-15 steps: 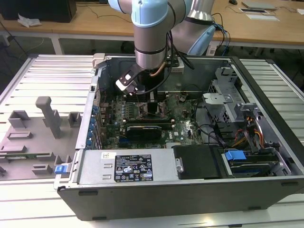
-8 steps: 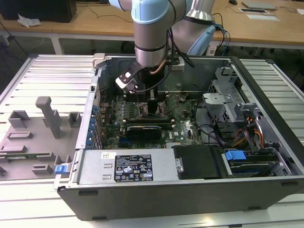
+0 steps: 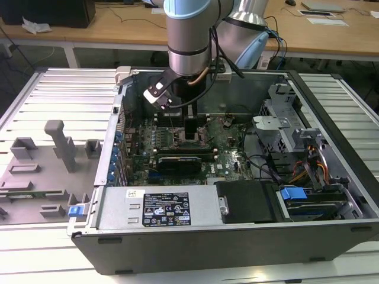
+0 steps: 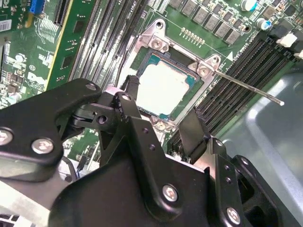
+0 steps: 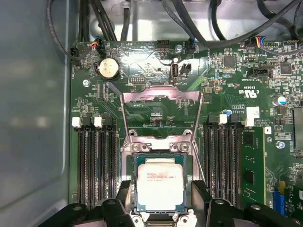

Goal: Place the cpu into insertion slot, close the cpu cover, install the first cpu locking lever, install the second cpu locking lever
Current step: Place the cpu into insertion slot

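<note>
Cpu (image 5: pixel 160 183): pale silver-grey top, green edging. Circuit board (image 5: pixel 227 94) around cpu: green. Memory slots (image 5: pixel 97 161) flanking cpu: black. Cpu cover (image 5: pixel 160 95): silvery. Gripper (image 5: pixel 161 201): black.

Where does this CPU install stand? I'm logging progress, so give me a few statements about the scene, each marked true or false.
1. The cpu lies in the insertion slot. True.
2. The cpu cover is shut over the chip. False: the cpu cover is swung open, away from the slot, and the chip's top is bare.
3. The end effector has one finger on each side of the cpu. True, in both wrist views.
4. The end effector grips a memory stick. False: it is open and holds nothing.
5. The computer case is closed. False: the computer case lies open, and the arm reaches into it.
</note>
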Robot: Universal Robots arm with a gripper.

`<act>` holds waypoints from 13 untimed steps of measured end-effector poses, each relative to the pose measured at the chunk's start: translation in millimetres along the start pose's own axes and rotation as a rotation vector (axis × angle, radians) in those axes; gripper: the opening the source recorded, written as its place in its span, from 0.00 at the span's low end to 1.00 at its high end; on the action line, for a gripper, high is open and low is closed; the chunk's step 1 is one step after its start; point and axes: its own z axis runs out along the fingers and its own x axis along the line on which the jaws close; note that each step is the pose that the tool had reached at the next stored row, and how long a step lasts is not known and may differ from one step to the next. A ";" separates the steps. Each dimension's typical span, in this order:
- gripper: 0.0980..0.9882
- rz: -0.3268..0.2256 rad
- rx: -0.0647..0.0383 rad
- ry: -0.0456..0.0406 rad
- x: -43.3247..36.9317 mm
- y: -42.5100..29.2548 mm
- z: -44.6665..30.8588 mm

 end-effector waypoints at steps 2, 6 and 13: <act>0.58 0.000 0.000 0.0001 0.0 0.0 0.0; 0.29 0.000 0.000 0.0000 0.0 0.0 -0.3; 0.01 0.000 0.000 0.0002 0.0 0.0 -0.7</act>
